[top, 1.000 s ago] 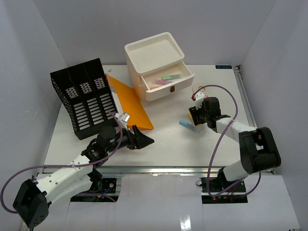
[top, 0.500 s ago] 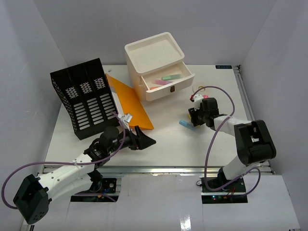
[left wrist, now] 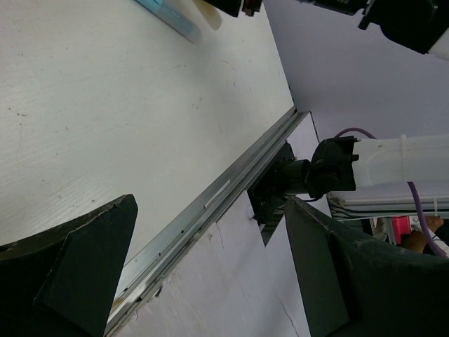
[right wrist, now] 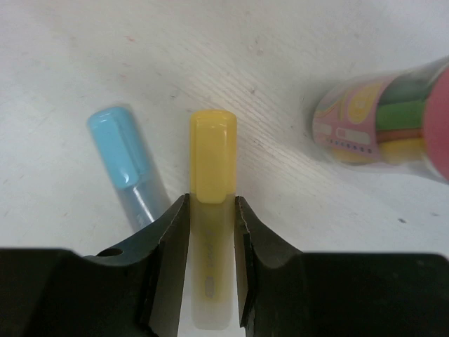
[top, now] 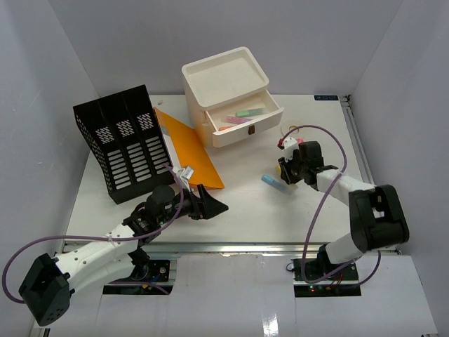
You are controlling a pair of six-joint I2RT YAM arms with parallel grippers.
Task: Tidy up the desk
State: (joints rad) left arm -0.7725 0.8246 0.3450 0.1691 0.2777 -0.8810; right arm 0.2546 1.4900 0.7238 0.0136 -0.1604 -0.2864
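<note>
Right jaws: drawn in narrow, one finger on each side of the yellow marker, so the right gripper has it pinched while it lies on the desk.
Why this grip: it crosses the slim barrel just behind the cap, which should lift the marker level; I'd guess it is bound for the open drawer, where other pens lie.
Marker axis: in line with the fingers, cap pointing away from the wrist.
Neighbours: blue marker just beside one finger; tube of pens apart on the other side.
Left jaws: spread wide, nothing between them; the left gripper hangs well above the desk near the folder, probably parked clear.
Desk: under everything, between the white walls, rail nearest the arm bases.
Desk axis: long side runs left to right; the short side points away from the arms toward the box.
</note>
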